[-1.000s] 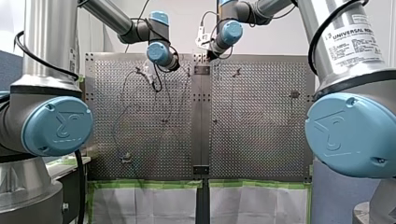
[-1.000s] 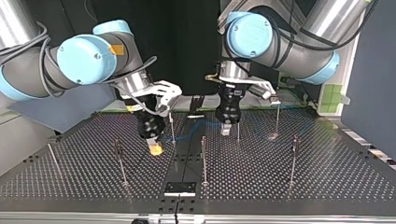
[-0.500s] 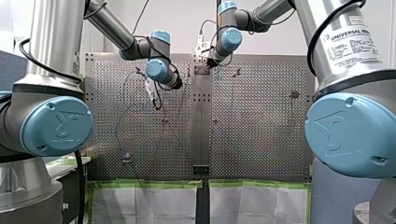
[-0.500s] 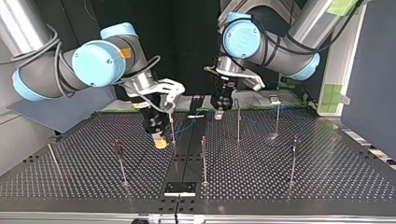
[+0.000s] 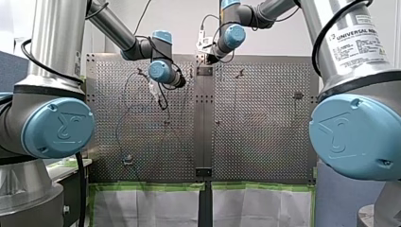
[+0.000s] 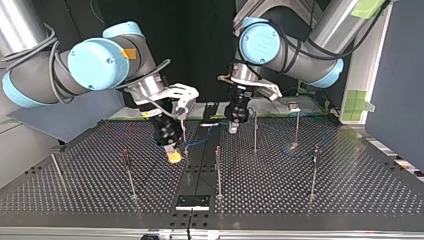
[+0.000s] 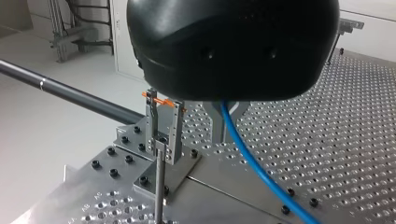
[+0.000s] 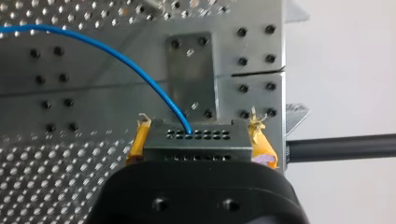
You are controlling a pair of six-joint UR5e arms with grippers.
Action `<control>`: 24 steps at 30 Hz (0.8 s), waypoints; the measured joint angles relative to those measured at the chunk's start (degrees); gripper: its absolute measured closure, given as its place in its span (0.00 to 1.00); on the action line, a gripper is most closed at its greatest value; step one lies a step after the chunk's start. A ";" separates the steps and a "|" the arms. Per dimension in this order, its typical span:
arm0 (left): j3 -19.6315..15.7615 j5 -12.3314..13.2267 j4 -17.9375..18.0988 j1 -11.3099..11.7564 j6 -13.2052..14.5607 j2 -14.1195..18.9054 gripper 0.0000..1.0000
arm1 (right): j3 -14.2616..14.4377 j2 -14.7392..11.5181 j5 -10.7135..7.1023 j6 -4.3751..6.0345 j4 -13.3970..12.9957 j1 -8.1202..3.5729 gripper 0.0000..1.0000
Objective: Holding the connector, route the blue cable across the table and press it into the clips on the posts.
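right gripper (image 6: 173, 155), left gripper (image 6: 233, 128): both clamped.

White wall (image 5: 184, 14) behind, dk blue panel (image 6: 395, 75) at side, pale floor (image 7: 46, 135)

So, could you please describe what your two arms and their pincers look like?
My left arm and my right arm are silver tubes with light blue joint caps and black cables. The right one carries a white Universal Robots label. The left pincer is black with metal fingers; the right pincer is black with yellow pads.
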 joint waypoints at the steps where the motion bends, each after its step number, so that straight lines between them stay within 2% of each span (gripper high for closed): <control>1: 0.00 -0.31 -0.25 0.06 0.10 -0.08 1.00 | -0.11 -0.28 -0.51 0.04 -0.04 0.00 1.00; 9: 0.09 -2.70 -0.39 0.49 1.17 -0.33 1.00 | -0.47 -2.14 -2.51 0.35 -0.01 0.09 1.00; 16: 1.85 -1.63 -0.16 0.08 -0.45 -0.29 1.00 | -0.26 -2.62 -3.15 1.43 0.14 0.27 1.00; 24: 3.24 -0.68 -0.25 -0.55 -1.34 -0.20 1.00 | -0.14 -2.64 -3.15 1.69 0.11 0.40 1.00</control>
